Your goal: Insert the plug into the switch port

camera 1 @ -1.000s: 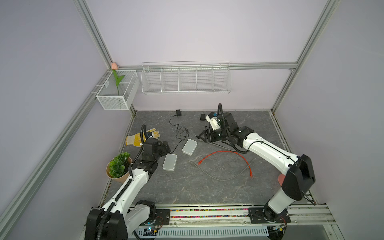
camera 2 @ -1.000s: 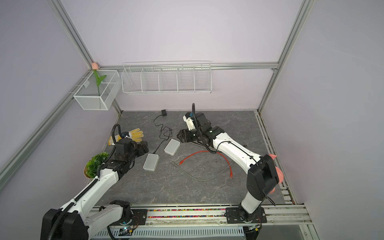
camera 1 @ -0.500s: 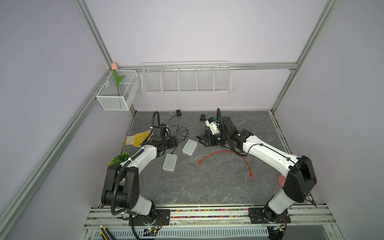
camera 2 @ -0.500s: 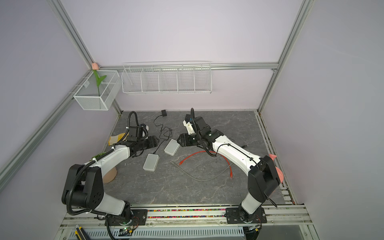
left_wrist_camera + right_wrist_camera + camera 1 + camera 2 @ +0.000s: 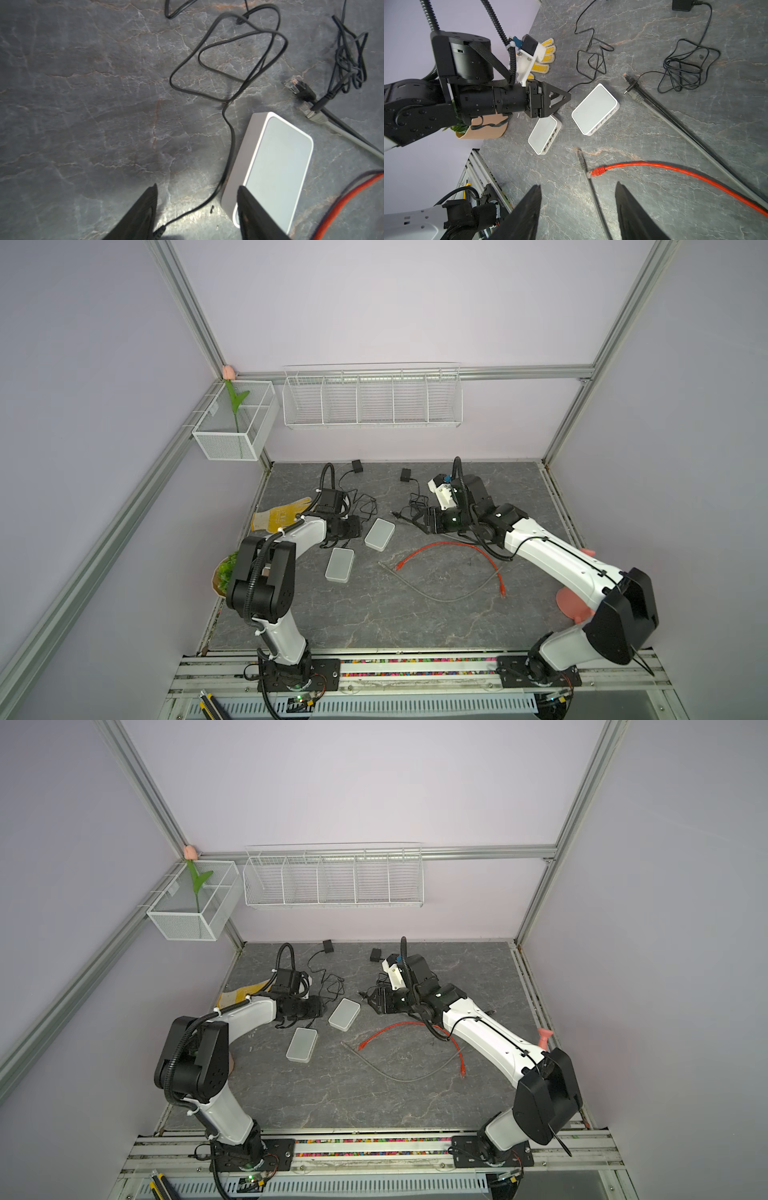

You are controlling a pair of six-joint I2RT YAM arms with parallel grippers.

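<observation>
The grey plug (image 5: 580, 156) and the red plug (image 5: 597, 171) lie loose on the table (image 5: 374, 622), nearest the robot's base. Their tips are close together, a little short of the near switch (image 5: 544, 135), whose row of ports looks empty. By my reading the task is barely begun. No plug sits in any port that shows and none is gripped, so picking up, lining up and pushing in are all left (which plug is meant, the pictures do not say).

Just beyond, the far switch (image 5: 595, 109) lies flat, its visible ports empty too. The left gripper (image 5: 196, 207) sits low at its edge, jaws moderately apart. They straddle a thin black cord (image 5: 233, 137) whose small round plug (image 5: 159, 231) lies by one finger. The other finger overlaps the switch's corner in the wrist view, and I cannot tell whether it touches. Nothing is clamped.

The right gripper (image 5: 578, 207) hovers farther back, aimed toward the loose plugs. Its jaws are about half apart and empty, and the grey cable merely passes beneath the gap. Two black adapters (image 5: 356, 466) lie farthest back, near the wall.
</observation>
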